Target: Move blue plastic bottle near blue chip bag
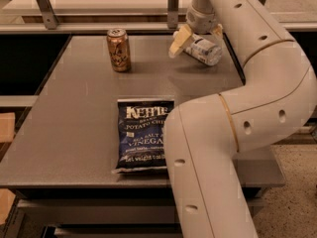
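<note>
Gripper (195,42) over clear cylindrical blue plastic bottle (206,51) — grip unclear, flat blue chip bag (143,135)

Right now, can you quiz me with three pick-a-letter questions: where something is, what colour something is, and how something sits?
1. Where is the end effector?
A) at the blue plastic bottle, far right
B) at the near left
C) out of sight

2. What colour is the chip bag?
A) red
B) dark blue
C) green

3. How is the soda can sitting?
A) lying down
B) crushed flat
C) standing upright

Answers: A, it is right at the bottle; B, the bag is navy with white letters; C, the can's top faces up.
</note>
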`<state>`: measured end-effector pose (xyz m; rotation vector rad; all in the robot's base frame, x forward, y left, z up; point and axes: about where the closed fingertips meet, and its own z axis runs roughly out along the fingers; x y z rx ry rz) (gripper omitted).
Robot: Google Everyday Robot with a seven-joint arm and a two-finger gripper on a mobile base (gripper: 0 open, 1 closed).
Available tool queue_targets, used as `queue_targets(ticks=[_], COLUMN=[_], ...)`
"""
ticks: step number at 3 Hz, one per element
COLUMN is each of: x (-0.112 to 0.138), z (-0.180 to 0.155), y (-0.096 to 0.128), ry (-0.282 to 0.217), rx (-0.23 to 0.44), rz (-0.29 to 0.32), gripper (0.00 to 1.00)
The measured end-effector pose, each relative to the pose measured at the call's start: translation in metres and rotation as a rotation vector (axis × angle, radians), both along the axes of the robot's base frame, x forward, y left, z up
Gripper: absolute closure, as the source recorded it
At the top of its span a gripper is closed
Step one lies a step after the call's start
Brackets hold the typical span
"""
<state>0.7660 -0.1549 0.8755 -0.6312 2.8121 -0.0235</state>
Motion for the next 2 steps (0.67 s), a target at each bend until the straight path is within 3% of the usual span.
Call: queue_targets(ticks=[2], x=[0.0105], z=[-0.0061], y=[0.0030], ry=[-0.023], rx=[0.005], rz=[0.001], gripper=[0.42])
